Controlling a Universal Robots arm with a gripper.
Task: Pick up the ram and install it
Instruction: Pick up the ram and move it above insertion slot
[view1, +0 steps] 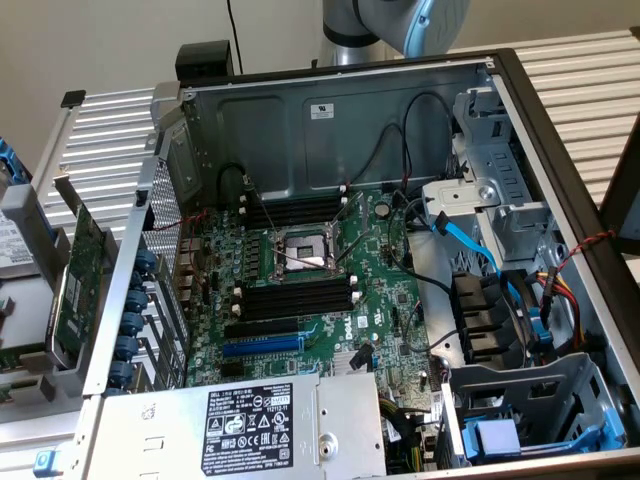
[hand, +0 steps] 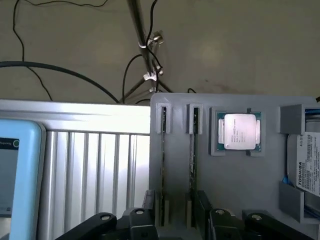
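Note:
Two ram sticks stand on edge in a grey holder tray (hand: 240, 175): one ram (hand: 163, 150) and a second ram (hand: 192, 150) beside it, each held in grey end brackets. My gripper (hand: 175, 202) hangs above the tray's near end, open, with its black fingers (hand: 149, 199) outside both sticks and touching neither. In the exterior view the open computer case shows the green motherboard (view1: 385, 290) with black memory slots (view1: 298, 298) on either side of the CPU socket (view1: 300, 255). The arm (view1: 400, 20) rises behind the case.
A CPU (hand: 240, 131) and a Toshiba hard drive (hand: 307, 160) sit in the same tray. A light-blue-rimmed device (hand: 15, 170) lies on the ribbed table. In the exterior view, an expansion card (view1: 75, 280) stands left of the case; cables and drive bays (view1: 500, 310) crowd its right.

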